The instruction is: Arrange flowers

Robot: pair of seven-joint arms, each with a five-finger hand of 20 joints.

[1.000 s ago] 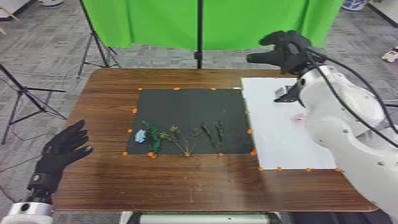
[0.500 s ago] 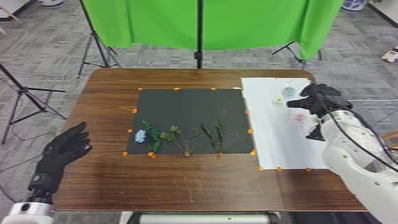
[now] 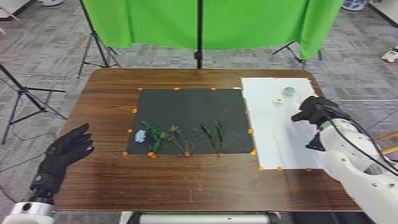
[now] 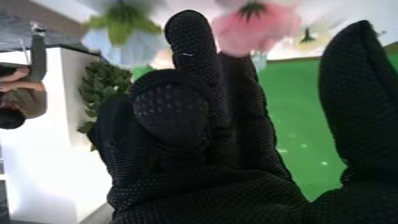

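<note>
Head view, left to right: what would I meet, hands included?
Black gloved left hand, pale blue piece, bushy green sprigs, slim green stems, pale yellow flower, pale teal flower, black gloved right hand.

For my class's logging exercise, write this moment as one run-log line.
right hand: open, over white sheet | pink flower: near it | left hand: open, left of black mat | green stems: on mat

Head cam: high over counter point(image 3: 178, 187), looks forward and down, scene well below. Right wrist cam: right up close to right hand point(image 3: 318, 111), faces out past it. Both share that hand and green curtain point(image 3: 258, 25).
</note>
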